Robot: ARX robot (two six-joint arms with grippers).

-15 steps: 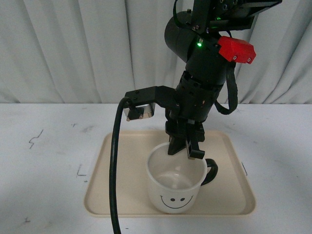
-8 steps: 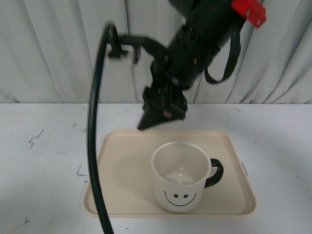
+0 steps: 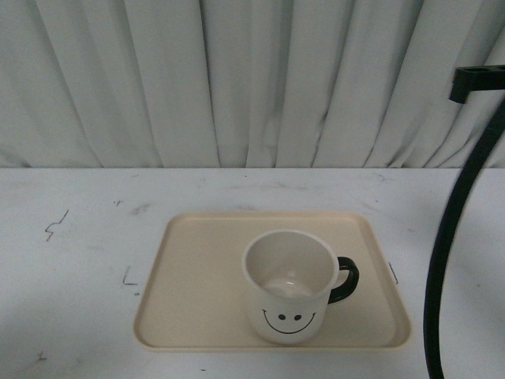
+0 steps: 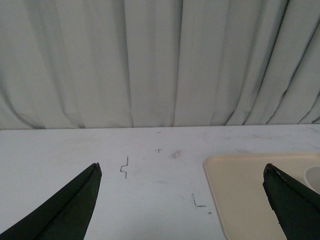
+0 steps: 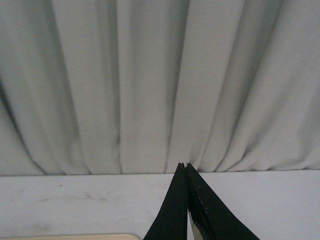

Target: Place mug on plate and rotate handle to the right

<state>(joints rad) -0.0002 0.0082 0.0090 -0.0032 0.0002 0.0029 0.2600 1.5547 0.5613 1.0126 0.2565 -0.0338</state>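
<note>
The white mug (image 3: 289, 300) stands upright on the cream plate (image 3: 197, 276), smiley face toward me. Its black handle (image 3: 346, 281) points right. Neither gripper shows in the front view; only a black cable (image 3: 446, 237) of the right arm hangs at the right edge. My left gripper (image 4: 182, 172) is open and empty above the table, left of the plate (image 4: 250, 190), with its fingertips (image 4: 92, 172) wide apart; a sliver of the mug's rim (image 4: 315, 177) shows at the edge. My right gripper (image 5: 183, 166) is shut and empty, raised, facing the curtain; a corner of the plate (image 5: 100, 237) shows below.
A white pleated curtain (image 3: 237, 79) hangs behind the white table (image 3: 71, 260). Small dark marks (image 3: 55, 227) are drawn on the tabletop left of the plate.
The right arm rose off the mug and swung out of the front view to the right. The mug stays on the plate with its handle pointing right.
</note>
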